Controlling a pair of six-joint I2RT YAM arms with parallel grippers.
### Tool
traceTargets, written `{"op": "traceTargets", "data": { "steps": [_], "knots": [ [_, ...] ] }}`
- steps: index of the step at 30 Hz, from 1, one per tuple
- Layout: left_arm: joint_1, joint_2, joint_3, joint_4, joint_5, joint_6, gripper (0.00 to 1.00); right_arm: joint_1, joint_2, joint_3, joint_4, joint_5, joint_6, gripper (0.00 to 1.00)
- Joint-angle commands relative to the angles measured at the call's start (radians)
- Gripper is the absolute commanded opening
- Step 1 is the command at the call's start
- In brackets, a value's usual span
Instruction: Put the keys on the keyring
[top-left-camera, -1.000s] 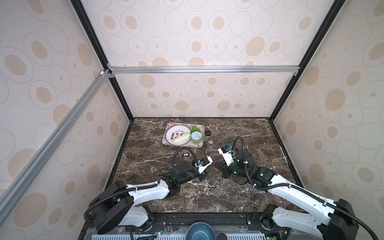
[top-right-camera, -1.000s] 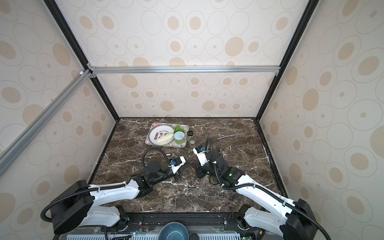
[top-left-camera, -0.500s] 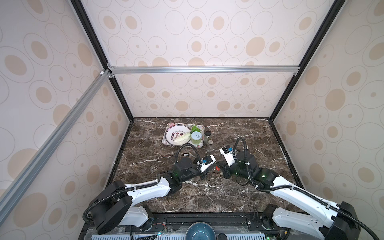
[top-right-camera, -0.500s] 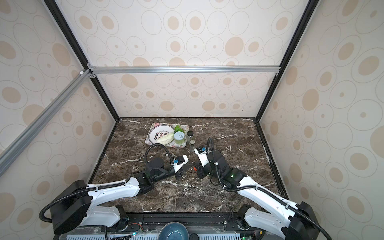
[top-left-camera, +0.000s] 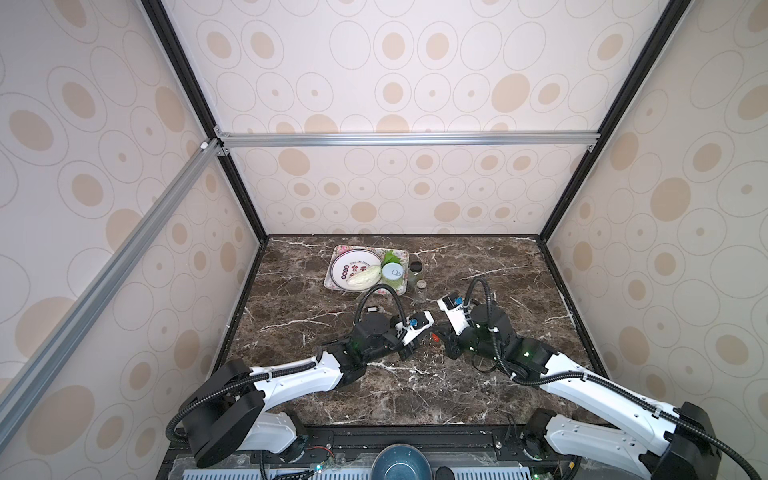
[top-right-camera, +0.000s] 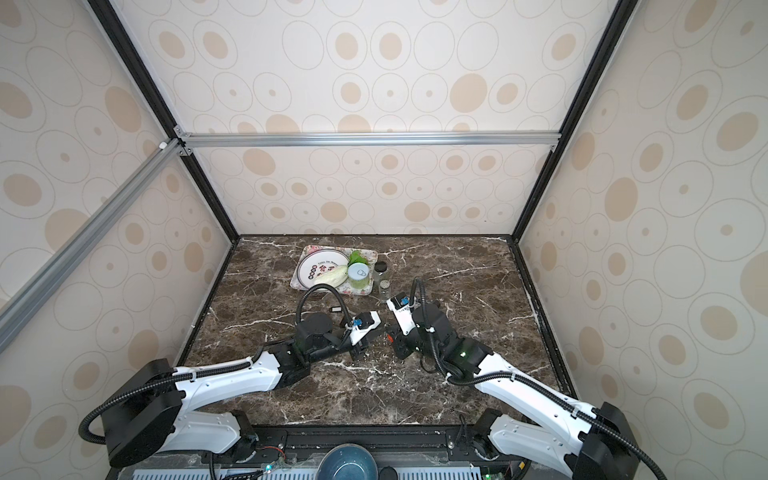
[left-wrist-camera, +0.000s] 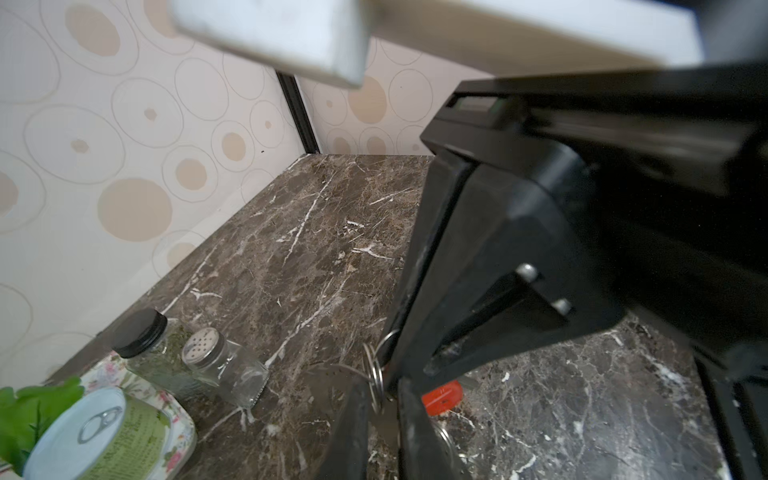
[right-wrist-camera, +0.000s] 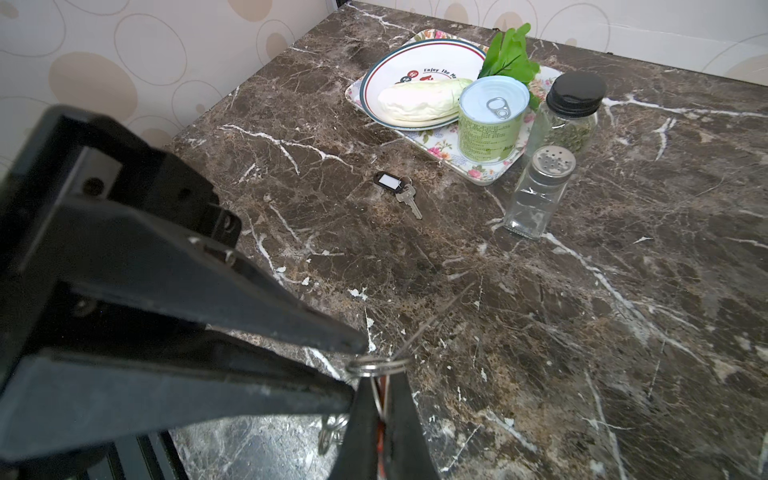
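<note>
Arms reach in from the near edge of the dark marble table (top-left-camera: 415, 395), past a blue bowl (top-left-camera: 395, 463) at the front rail, and their tips meet near the table's middle in both top views. The right gripper (right-wrist-camera: 357, 368) has its fingers pressed together on the keyring (right-wrist-camera: 379, 365), a small silver split ring held well above the marble and seen edge-on by the right wrist camera. The left gripper (left-wrist-camera: 383, 390) faces the same ring from the opposite side. Its two fingers (left-wrist-camera: 353, 419) stand with only a narrow slot between them; ring wire shows in that slot, but whether they pinch anything cannot be told. The red-tagged key (left-wrist-camera: 442, 398) shows just beside the left fingers, well above the marble.

Farther out, well apart from both grippers, the black-tagged key (right-wrist-camera: 390, 181) lies flat on the table, off the held ring. Beyond it stand a clear shaker (right-wrist-camera: 540, 195) and a black-lidded herb jar (right-wrist-camera: 569, 112), close together just off the corner of a floral tray (right-wrist-camera: 486, 176). On the tray sit a green-labelled can (right-wrist-camera: 492, 120), a round plate (right-wrist-camera: 374, 75) carrying a pale cabbage (right-wrist-camera: 424, 99), and a green leaf (right-wrist-camera: 509, 54) at the far edge.
</note>
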Motion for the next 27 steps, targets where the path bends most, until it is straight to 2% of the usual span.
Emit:
{"op": "traceTargets", "data": {
  "steps": [1,6,15,22,27],
  "knots": [
    [-0.005,0.005,0.037,0.001,-0.019,0.021,0.08,0.021,-0.011,0.007,0.003,-0.011,-0.022,0.0],
    [-0.005,0.006,0.04,0.011,-0.021,0.026,0.0,0.029,-0.011,0.008,0.006,-0.014,-0.031,0.0],
    [-0.005,-0.005,0.02,0.042,-0.029,0.027,0.0,0.035,-0.013,0.004,0.013,-0.014,-0.035,0.0],
    [-0.005,-0.037,-0.041,0.124,-0.039,0.02,0.0,0.024,0.01,-0.002,0.02,0.029,0.014,0.0],
    [-0.005,-0.045,-0.066,0.155,-0.03,0.02,0.0,-0.038,0.04,-0.008,0.035,-0.041,0.068,0.0]
  ]
}}
